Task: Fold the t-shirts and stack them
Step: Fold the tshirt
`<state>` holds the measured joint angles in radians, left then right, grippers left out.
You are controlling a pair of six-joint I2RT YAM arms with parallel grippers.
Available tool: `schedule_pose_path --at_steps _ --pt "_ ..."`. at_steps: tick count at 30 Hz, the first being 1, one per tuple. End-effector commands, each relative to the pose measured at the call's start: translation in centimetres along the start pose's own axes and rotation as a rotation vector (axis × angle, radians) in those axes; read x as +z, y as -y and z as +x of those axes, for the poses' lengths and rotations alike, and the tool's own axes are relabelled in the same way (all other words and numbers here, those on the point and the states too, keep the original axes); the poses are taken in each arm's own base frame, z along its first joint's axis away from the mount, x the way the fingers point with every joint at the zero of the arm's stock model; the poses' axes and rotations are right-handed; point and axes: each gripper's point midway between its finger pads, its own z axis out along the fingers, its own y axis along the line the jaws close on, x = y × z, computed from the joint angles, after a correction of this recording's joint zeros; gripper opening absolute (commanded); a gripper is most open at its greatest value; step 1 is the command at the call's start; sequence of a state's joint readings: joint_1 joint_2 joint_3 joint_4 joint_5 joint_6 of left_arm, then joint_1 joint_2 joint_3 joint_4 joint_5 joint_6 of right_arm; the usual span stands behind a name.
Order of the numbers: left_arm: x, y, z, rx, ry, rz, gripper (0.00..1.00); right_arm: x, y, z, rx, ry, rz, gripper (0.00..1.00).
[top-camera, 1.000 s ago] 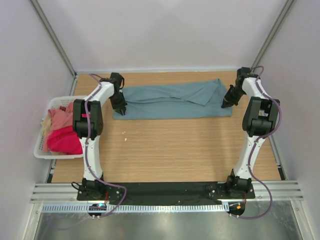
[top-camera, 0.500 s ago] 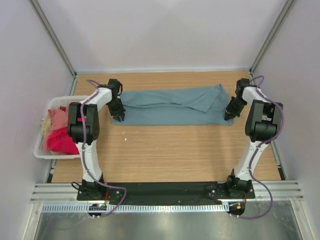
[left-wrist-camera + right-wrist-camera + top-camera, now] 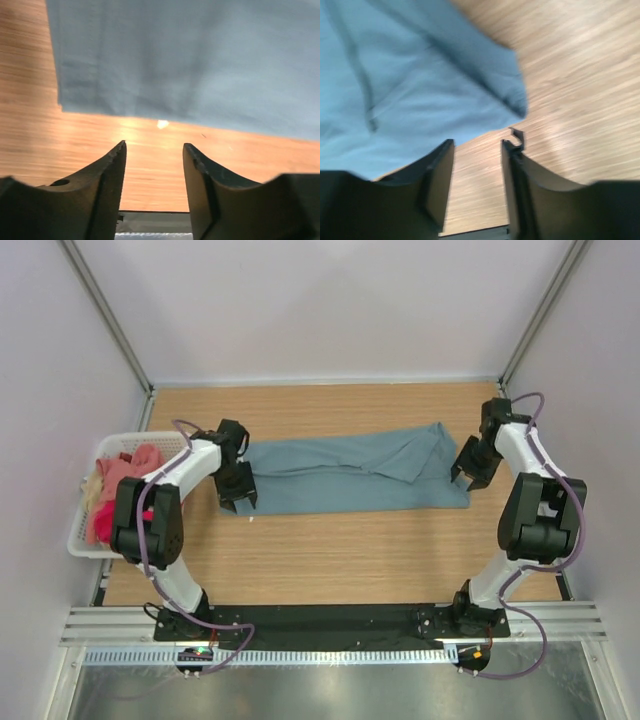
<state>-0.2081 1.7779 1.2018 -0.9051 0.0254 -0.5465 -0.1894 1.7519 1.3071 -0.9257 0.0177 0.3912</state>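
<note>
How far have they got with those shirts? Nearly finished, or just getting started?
Early on. Done: one grey-teal shirt lies on the table, and it looks folded lengthwise into a long strip. In hand: both arms' jaws stand open at its two ends, gripping nothing. Left: it probably needs folding shorter, and the pink, crimson and cream shirts sit crumpled in the white basket. There is no stack yet.

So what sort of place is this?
Likely a robot test cell: left arm and right arm bolted to a wooden table, plain walls, a grey-teal t-shirt spread out, basket of shirts.
</note>
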Motion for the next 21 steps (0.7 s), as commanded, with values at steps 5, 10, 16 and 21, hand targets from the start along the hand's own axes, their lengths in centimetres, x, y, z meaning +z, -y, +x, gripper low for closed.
schedule_pose_path --at_steps 5,10,16,21 --pt "-6.8 3.0 -2.3 0.059 0.218 0.153 0.54 -4.2 -9.4 0.6 -0.096 0.01 -0.343 0.62" --pt "-8.0 3.6 -2.6 0.073 0.235 0.184 0.53 -2.3 -12.8 0.3 -0.036 -0.035 -0.427 0.64" --pt "-9.1 3.6 -2.0 0.067 0.259 0.215 0.52 0.4 -13.8 1.4 0.02 -0.089 -0.437 0.54" --pt "-9.9 3.5 -1.8 0.069 0.271 0.22 0.52 2.1 -14.2 2.1 0.029 -0.124 -0.429 0.49"
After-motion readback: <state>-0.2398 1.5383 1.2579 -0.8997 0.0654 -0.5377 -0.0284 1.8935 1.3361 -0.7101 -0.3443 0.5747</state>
